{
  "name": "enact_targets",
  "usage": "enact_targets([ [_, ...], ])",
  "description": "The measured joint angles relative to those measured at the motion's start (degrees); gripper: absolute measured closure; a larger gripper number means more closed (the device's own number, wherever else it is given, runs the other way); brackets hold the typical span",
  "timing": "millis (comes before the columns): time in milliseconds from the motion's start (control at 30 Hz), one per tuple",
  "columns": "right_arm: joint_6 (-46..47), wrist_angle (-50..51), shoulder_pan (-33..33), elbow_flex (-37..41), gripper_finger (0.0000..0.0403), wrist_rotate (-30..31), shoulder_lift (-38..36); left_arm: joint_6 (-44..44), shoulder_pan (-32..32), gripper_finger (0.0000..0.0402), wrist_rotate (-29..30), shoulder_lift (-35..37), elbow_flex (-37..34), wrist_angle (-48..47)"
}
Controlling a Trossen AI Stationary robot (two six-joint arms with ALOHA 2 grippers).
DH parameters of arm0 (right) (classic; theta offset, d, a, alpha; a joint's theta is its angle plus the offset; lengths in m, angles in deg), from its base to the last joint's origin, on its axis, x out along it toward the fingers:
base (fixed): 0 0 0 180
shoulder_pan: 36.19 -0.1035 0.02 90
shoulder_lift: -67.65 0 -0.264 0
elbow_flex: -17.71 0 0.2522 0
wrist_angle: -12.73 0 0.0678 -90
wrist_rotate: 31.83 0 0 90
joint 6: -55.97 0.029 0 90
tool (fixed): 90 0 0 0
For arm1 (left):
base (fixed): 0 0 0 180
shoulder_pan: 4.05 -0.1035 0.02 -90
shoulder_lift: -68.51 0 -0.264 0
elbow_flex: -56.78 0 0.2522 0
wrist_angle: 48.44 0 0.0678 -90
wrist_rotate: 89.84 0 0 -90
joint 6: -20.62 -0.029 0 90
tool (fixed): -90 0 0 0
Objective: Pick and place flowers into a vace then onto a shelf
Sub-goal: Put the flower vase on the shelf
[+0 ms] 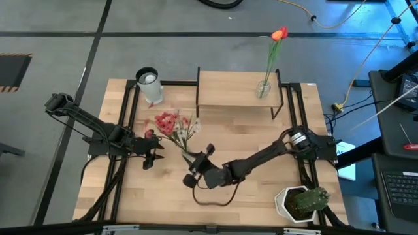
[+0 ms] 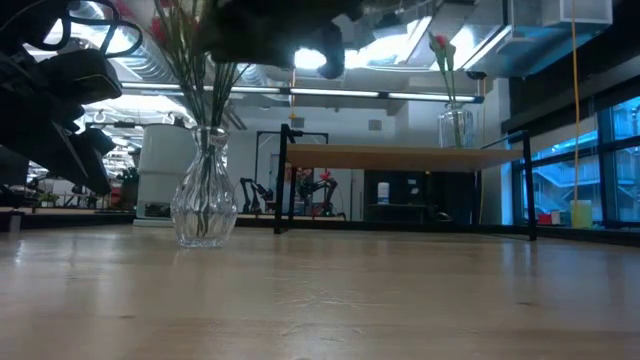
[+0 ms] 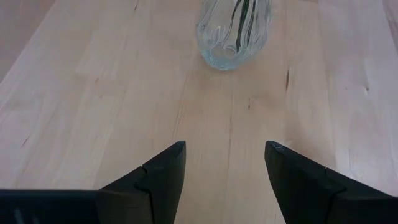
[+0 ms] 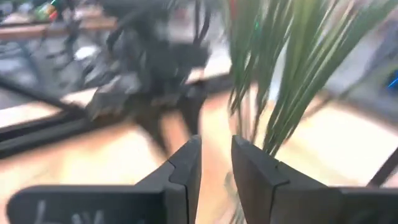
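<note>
A clear glass vase (image 2: 205, 195) stands on the tabletop with a bunch of green-stemmed flowers (image 1: 173, 125), pink-red and white, leaning out of it. My left gripper (image 1: 155, 155) is open and low over the table; the vase (image 3: 235, 31) stands ahead of its fingers, apart from them. My right gripper (image 1: 196, 166) hovers by the vase's right side. In the right wrist view its fingers (image 4: 216, 149) show a narrow gap with nothing between them, and the stems (image 4: 273, 74) stand beside them. On the shelf (image 1: 235, 88) a second glass vase (image 1: 264, 88) holds an orange tulip (image 1: 279, 34).
A white cup-like thing (image 1: 149, 81) sits at the table's far left, beside the shelf. A green cactus in a white pot (image 1: 305, 201) stands at the near right corner. Black frame rails run along the table's left and right sides. Bare wood lies along the near edge.
</note>
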Motion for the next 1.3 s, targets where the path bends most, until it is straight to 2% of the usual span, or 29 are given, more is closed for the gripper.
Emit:
enact_targets([
  [100,15.1,16.2,0.9,-0.1,0.0311,-10.0,-4.6,0.0,0.0,0.019,0.0,0.0,0.0,0.0],
  [167,21.4,25.2,1.2,-0.1,0.0311,-15.1,-6.8,0.1,0.0,0.019,0.0,0.0,0.0,0.1],
  [267,24.0,33.4,1.3,0.0,0.0311,-20.0,-8.6,0.0,0.0,0.019,0.0,0.0,0.0,1.6],
  [467,22.5,37.0,1.2,0.0,0.0288,-28.2,-8.8,0.0,0.0,0.019,2.7,0.0,0.0,5.1],
  [733,20.8,40.4,3.6,0.0,0.0171,-26.4,-8.8,0.0,0.0,0.019,7.3,0.0,0.0,9.3],
  [867,20.9,39.7,4.8,0.0,0.0134,-26.3,-8.8,0.9,0.0,0.019,8.3,0.0,0.0,9.5],
  [967,20.0,39.7,5.4,0.0,0.0123,-25.9,-8.8,3.6,0.0,0.019,8.9,0.0,0.0,9.5],
  [1300,8.0,38.6,5.8,0.0,0.0124,-25.7,-8.5,6.0,0.0,0.019,9.0,0.0,0.0,9.5],
])
